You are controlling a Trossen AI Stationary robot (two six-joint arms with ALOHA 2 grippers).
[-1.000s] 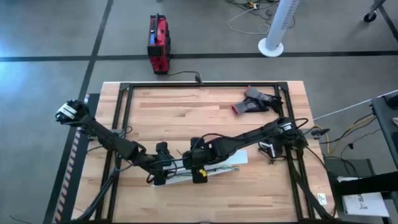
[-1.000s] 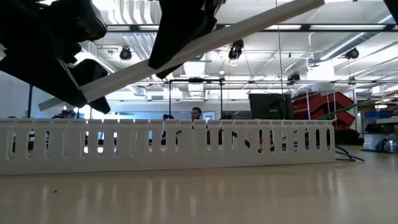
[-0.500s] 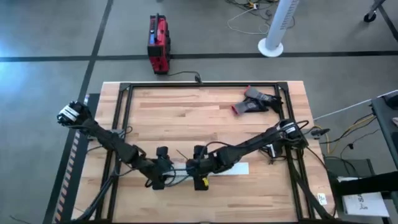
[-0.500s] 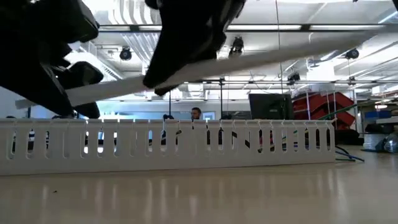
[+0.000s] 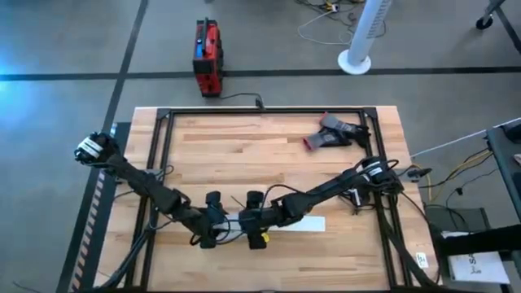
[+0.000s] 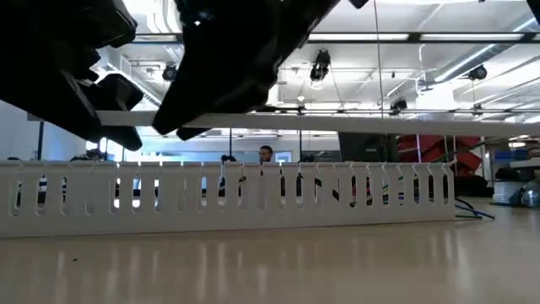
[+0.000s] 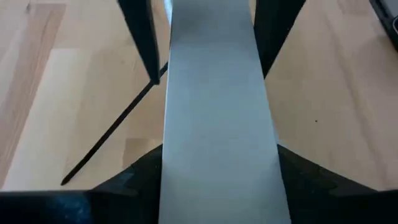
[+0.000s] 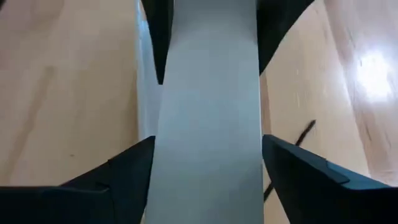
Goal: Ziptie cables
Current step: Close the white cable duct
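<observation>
Left gripper: the left gripper [image 5: 210,233] hangs over the front middle of the table [image 5: 244,159], its fingers clamped on one end of a flat white cover strip [image 7: 217,124].
Right gripper: the right gripper [image 5: 255,229] is just beside the left one, its fingers closed on the same strip farther along.
Cover strip: in the low view it lies level in the air, just above the slotted white channel [image 6: 253,196] and roughly parallel to it, not yet seated.
Ziptie: the ziptie [image 7: 112,134] lies free on the bare wood just beside the strip, on the far side of the grippers in the high view; neither gripper touches it.
Cables: I cannot pick out the cables with any certainty; a few dark bits show through the channel's slots in the low view, but what they are is unclear.
Ziptie handling: it is probably very light, stiff along its length and smooth, so it may skate on the wood or flick away if nudged. Lying flat, it gives little height to pinch.
Where to hold: likely near one end, across its narrow width, leaving the tail free to thread.
Cable handling: thin, limp wires would likely sag and splay, so they need gathering close to the tie point.
Risk: with both grippers occupied, one must let go of the strip first.
</observation>
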